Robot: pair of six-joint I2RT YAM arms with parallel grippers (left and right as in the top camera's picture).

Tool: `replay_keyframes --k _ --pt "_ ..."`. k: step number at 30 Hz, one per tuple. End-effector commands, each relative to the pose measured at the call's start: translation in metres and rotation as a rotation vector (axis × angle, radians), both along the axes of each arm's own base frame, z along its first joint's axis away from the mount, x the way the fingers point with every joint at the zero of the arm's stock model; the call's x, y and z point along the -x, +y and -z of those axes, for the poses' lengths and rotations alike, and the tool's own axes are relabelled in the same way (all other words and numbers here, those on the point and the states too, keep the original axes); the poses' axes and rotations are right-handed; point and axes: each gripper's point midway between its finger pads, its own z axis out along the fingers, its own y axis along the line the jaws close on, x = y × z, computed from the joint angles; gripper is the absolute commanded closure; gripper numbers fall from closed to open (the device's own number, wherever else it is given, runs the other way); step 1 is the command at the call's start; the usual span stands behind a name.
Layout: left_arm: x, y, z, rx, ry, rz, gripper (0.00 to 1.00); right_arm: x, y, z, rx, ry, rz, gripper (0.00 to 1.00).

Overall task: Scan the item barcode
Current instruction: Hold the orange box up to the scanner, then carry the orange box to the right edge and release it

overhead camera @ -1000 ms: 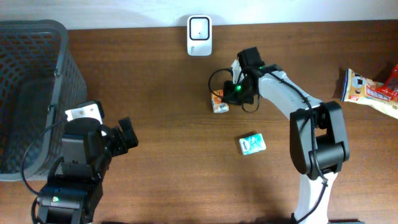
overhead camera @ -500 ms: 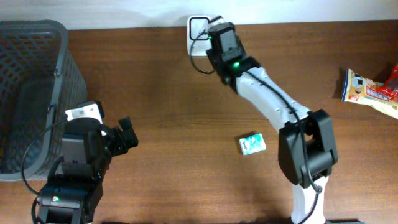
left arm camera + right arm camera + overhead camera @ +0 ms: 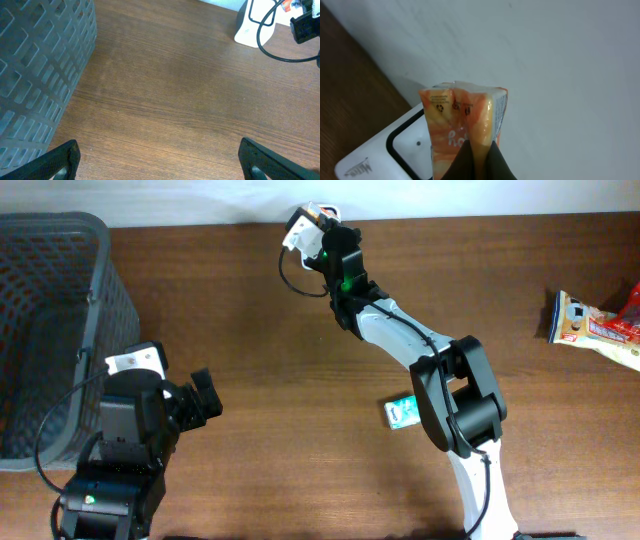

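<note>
**Orange pack held at the scanner on the table's far edge**

A brown wooden table (image 3: 270, 330) is seen from above, bounded on its far side by a white wall (image 3: 200, 200). A dark mesh basket (image 3: 50, 300) is set at the table's left end. The right arm (image 3: 400, 340) is stretched diagonally from the near right toward the far edge. The left arm (image 3: 125, 440) is held raised at the near left, just beside the basket.

Printed snack bags (image 3: 595, 320) are laid at the right edge, well apart from everything else. A white scanner (image 3: 298, 230) with a dark-framed window is stood at the far edge, against the wall.

The left claw (image 3: 160, 160) is spread wide. Its 2 fingertips are seen at the lower corners of the left wrist view, with bare wood between them.

The right claw (image 3: 477, 155) is pinched together on the lower edge of the orange pack (image 3: 465, 115), at the end of the outstretched arm.

A small teal packet (image 3: 403, 411) is laid flat on the table, close to the right arm's lower segment.

In the right wrist view the orange pack is held upright, directly in front of the scanner's window with the white wall behind it. Small print and symbols are visible near its top edge. A barcode cannot be made out, and whether the pack touches the scanner cannot be told.
</note>
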Motion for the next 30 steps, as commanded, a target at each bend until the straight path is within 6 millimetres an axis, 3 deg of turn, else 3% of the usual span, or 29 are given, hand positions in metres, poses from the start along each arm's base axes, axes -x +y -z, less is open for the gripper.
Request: replay_keyframes --k 1,4,9,13,15,19,24,27,30 --pt "0.000 0.000 -0.001 0.010 -0.006 -0.006 0.01 -0.004 0.006 0.023 0.122 -0.007 -0.056 0.96" --pt "0.000 0.000 -0.001 0.010 -0.006 -0.006 0.01 -0.012 -0.007 0.042 0.079 0.012 -0.022 0.96" --pt "0.000 0.000 -0.001 0.010 -0.006 -0.006 0.01 -0.026 -0.033 0.032 -0.223 0.044 0.073 0.96" --pt "0.000 0.000 -0.001 0.010 -0.006 -0.006 0.01 -0.034 -0.022 -0.005 -0.310 0.014 0.038 0.96" --pt "0.000 0.000 -0.001 0.010 -0.007 -0.006 0.01 -0.036 -0.019 -0.010 -0.278 0.013 0.017 0.96" --pt "0.000 0.000 -0.001 0.010 -0.006 -0.006 0.01 -0.036 -0.019 0.010 -0.208 0.043 0.015 0.96" --pt "0.000 0.000 -0.001 0.010 -0.006 -0.006 0.01 -0.037 -0.023 0.010 -0.272 0.056 0.051 0.96" --pt "0.000 0.000 -0.001 0.010 -0.006 -0.006 0.01 -0.042 -0.068 -0.020 -0.372 -0.029 0.302 0.96" --pt "0.000 0.000 -0.001 0.010 -0.006 -0.006 0.01 -0.040 -0.110 -0.053 -0.537 -0.053 0.417 0.96"
